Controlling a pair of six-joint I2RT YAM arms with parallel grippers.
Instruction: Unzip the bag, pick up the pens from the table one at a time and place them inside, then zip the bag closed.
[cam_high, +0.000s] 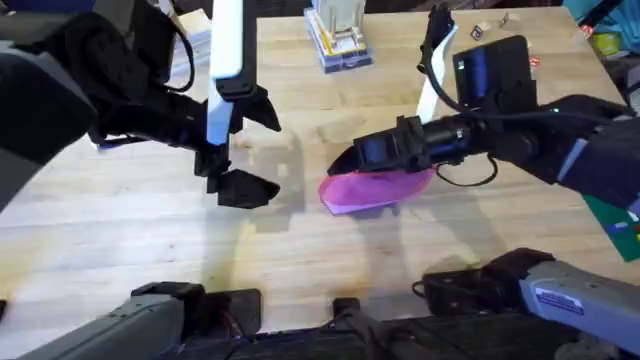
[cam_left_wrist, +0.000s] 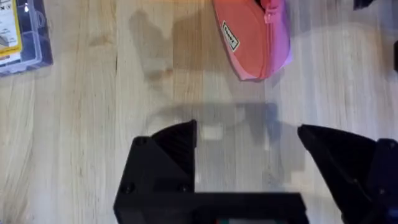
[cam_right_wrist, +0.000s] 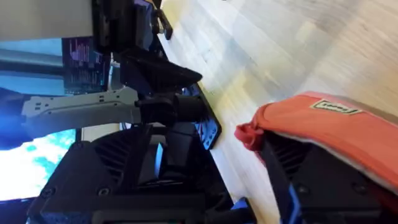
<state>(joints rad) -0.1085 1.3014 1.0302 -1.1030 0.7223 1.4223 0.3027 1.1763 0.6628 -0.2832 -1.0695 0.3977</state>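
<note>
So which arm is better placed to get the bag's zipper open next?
The right, probably. The right claw is already at the pink bag, open at its end in the right wrist view. The left claw hangs open over bare table, apart from the bag, so it would have to travel first.

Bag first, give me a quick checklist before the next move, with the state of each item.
1. Right gripper at the bag: ok, over its end.
2. Firm grip on bag: not ok; the fingers are open.
3. Left gripper open and empty: ok.
4. Left gripper apart from bag: ok, bare table between.
5. Zipper open: cannot tell.
6. Pens located: not ok, none spotted.
</note>
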